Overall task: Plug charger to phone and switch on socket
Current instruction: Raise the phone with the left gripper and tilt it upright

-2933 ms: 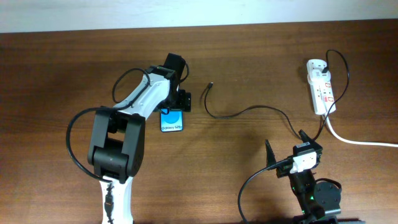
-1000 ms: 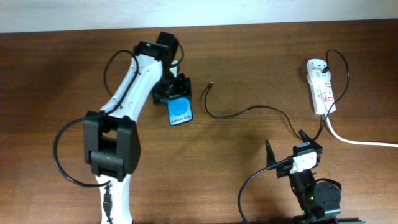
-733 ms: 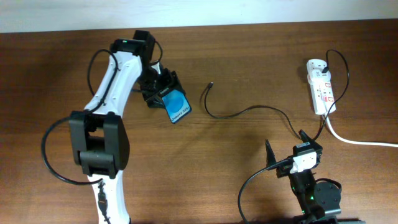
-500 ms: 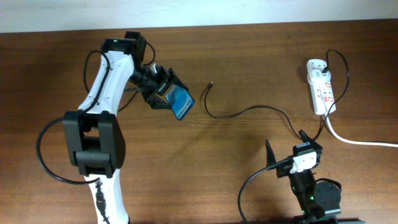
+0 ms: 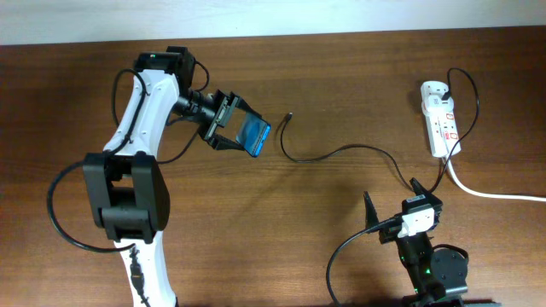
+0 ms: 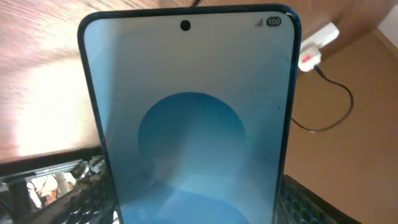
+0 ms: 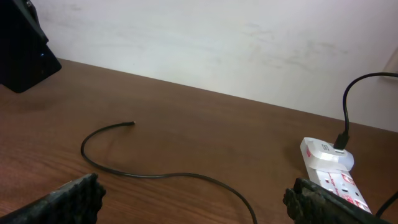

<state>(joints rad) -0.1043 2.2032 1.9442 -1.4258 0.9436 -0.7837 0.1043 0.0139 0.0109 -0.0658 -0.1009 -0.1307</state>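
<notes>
1. Left arm reaches up from the near left edge toward the far side, bends at the top, and its wrist turns right.
2. Left fingers are clamped on the phone, one on each long edge near its lower end.
3. Phone is held off the tabletop and tilted. Blue screen with the darker circle fills the left wrist view.
4. Phone sits left of the charger, near its plug tip but not touching.
5. Charger lies loose on the tabletop, curving from the tip rightward toward the socket.
6. Socket lies flat at far right with red switches on top. A black plug sits in its far end and a thick white lead runs off right.
7. Right arm is folded low at the near edge, wrist pointing toward the far side.
8. Right fingers are spread wide with nothing between them. They are well apart from the charger and socket.
</notes>
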